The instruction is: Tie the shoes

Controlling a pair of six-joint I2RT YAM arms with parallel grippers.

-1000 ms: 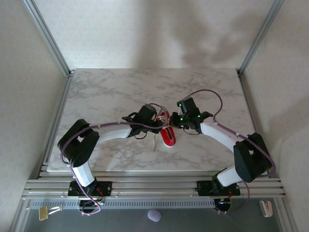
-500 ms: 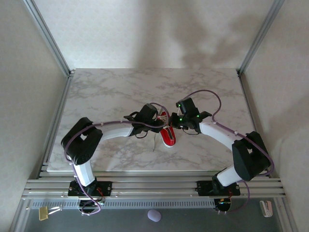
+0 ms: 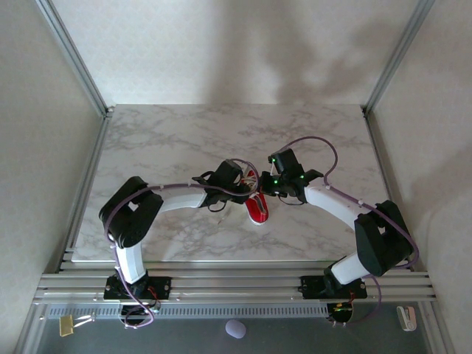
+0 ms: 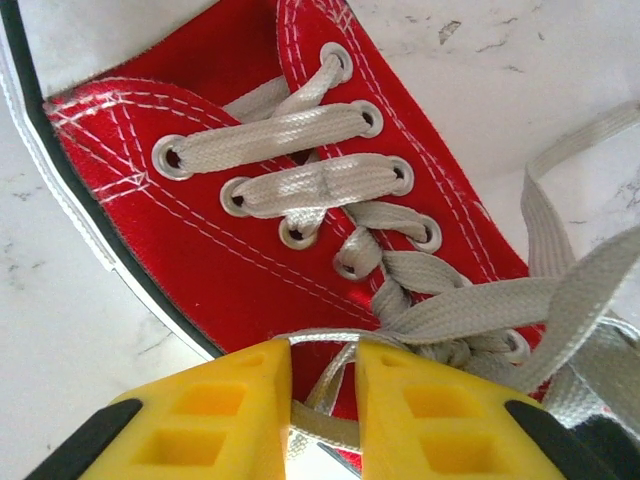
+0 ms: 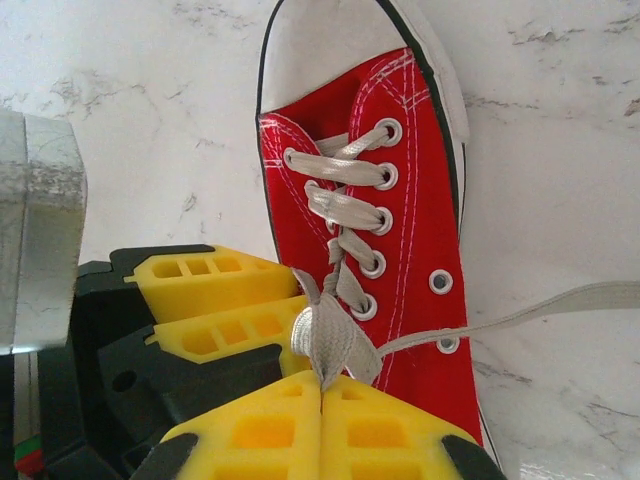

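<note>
The sneaker (image 3: 257,208) lies at the table (image 3: 184,140) centre, toe toward 6 o'clock; judged light, its limp, slippery laces (image 4: 290,130) best pinched near the top eyelets (image 5: 447,343): right gripper (image 5: 322,392) clamps a lace fold, left gripper (image 4: 323,370) straddles a strand, grip indeterminate

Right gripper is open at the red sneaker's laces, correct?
Not quite. The right gripper is shut, pinching a white lace at the red sneaker; the right wrist view shows its fingers pressed together on the lace.
</note>
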